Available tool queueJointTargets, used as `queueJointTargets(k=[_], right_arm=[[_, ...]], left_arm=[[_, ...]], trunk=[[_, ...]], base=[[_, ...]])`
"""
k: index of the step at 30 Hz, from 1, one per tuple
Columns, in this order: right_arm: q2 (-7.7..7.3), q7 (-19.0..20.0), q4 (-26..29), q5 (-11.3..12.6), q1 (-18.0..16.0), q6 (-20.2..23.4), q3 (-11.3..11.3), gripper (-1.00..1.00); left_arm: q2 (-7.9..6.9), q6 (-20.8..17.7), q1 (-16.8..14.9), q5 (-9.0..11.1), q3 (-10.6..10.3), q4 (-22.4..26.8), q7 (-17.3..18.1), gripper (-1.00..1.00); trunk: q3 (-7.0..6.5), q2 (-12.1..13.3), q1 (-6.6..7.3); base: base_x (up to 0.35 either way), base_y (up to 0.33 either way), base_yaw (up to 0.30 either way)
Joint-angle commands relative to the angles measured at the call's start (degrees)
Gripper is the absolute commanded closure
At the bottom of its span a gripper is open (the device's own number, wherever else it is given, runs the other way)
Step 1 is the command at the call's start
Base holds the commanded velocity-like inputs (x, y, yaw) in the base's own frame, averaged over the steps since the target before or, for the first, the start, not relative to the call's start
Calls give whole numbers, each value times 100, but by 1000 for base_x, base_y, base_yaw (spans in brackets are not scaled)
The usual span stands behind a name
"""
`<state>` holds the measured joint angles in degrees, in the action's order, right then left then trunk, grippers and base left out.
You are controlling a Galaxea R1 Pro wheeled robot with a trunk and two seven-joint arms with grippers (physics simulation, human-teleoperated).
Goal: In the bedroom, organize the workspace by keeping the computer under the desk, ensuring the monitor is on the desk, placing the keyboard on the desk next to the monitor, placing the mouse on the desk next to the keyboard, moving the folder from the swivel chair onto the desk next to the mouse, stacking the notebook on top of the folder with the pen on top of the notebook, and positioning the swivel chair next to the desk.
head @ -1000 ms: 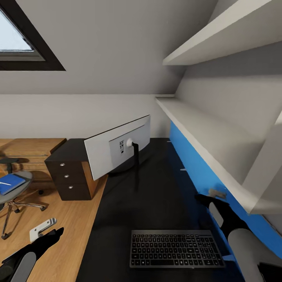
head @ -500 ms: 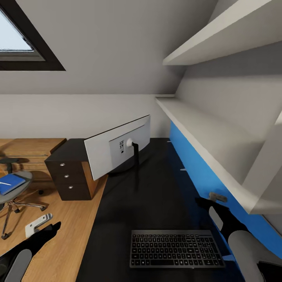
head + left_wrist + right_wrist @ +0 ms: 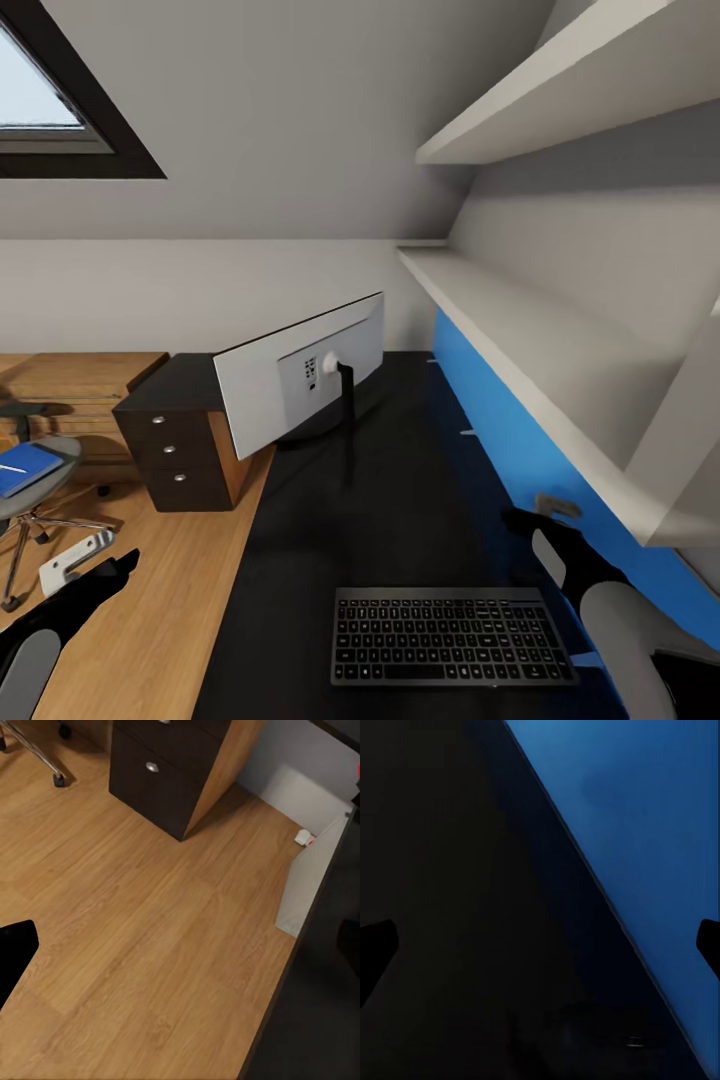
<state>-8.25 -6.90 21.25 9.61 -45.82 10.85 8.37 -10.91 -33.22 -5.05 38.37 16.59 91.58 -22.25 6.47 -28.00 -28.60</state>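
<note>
both claws are spread open and empty, the right claw (image 3: 522, 520) over the desk (image 3: 400, 480) beside the blue panel, the left claw (image 3: 120, 562) above the floor (image 3: 190, 600), with the folder (image 3: 28, 468) on the chair (image 3: 40, 495) past it.

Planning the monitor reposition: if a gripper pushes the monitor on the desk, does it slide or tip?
Probably tips before it slides. The monitor is a wide thin panel on one slim neck, so it looks top-heavy. It stands near the desk edge, so a push toward the floor looks risky. Pushing low at the foot seems safer.
</note>
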Motion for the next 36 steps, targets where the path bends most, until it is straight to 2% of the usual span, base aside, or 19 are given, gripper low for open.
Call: queueJointTargets(k=[1, 9, 26, 27, 28, 36], right_arm=[[0, -51, 4, 61, -11, 33, -4, -100], [-1, -229, -23, 84, -40, 187, -2, -100], [-7, -242, -25, 99, -58, 483, 21, -100], [-9, -242, -25, 102, -59, 510, 29, -100], [-9, -242, -25, 102, -59, 513, 30, -100], [-10, -245, -29, 106, -59, 527, 32, -100]], left_arm=[[-1, -18, -5, 60, 1, 9, -51, -100], [1, -18, -5, 57, 11, 9, -55, -100], [1, -78, -5, 57, 108, 9, -58, -100], [4, -84, -5, 63, 275, 9, -58, -100], [5, -85, -5, 65, 313, 9, -57, -100], [9, -100, -5, 81, 455, 9, -54, -100]], trunk=[[30, -53, -25], [174, -374, -201], [479, -1056, -575], [497, -1096, -596], [515, -1136, -618], [659, -1457, -794]], base=[[0, 0, 0], [0, 0, 0], [0, 0, 0], [0, 0, 0], [0, 0, 0], [0, 0, 0]])
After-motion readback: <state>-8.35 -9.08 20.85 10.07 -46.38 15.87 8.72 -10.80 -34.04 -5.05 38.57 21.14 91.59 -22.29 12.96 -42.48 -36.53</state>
